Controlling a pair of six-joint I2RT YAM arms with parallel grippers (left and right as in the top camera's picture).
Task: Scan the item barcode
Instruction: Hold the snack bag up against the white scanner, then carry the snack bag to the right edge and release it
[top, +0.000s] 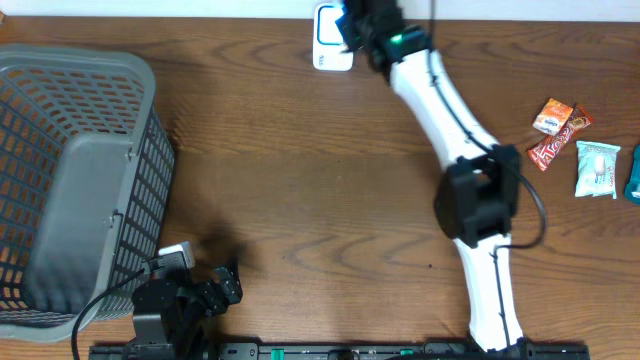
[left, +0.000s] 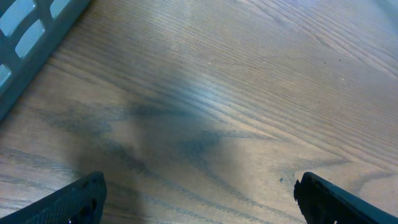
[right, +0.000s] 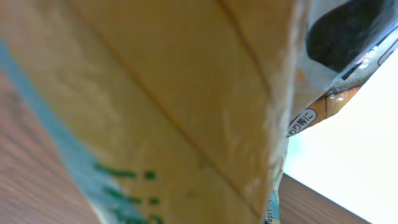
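Reaching to the table's far edge, the right gripper (top: 353, 27) is pinching a tan snack packet (right: 180, 106) and holding it just beside the white, blue-framed scanner (top: 331, 42). The right wrist view is showing green print low on the packet, too blurred to read, and a small oval label (right: 303, 121) carrying Japanese characters. The left gripper (left: 201, 199) is hovering with fingers spread wide over bare wood near the grey basket (top: 60, 170). A red bar (top: 558, 142) at the right is bearing white lettering too small to read.

Right arm (top: 440, 105) reaches far forward, right hand (top: 358, 28) clamped; left hand (left: 199, 186) gapes wide.
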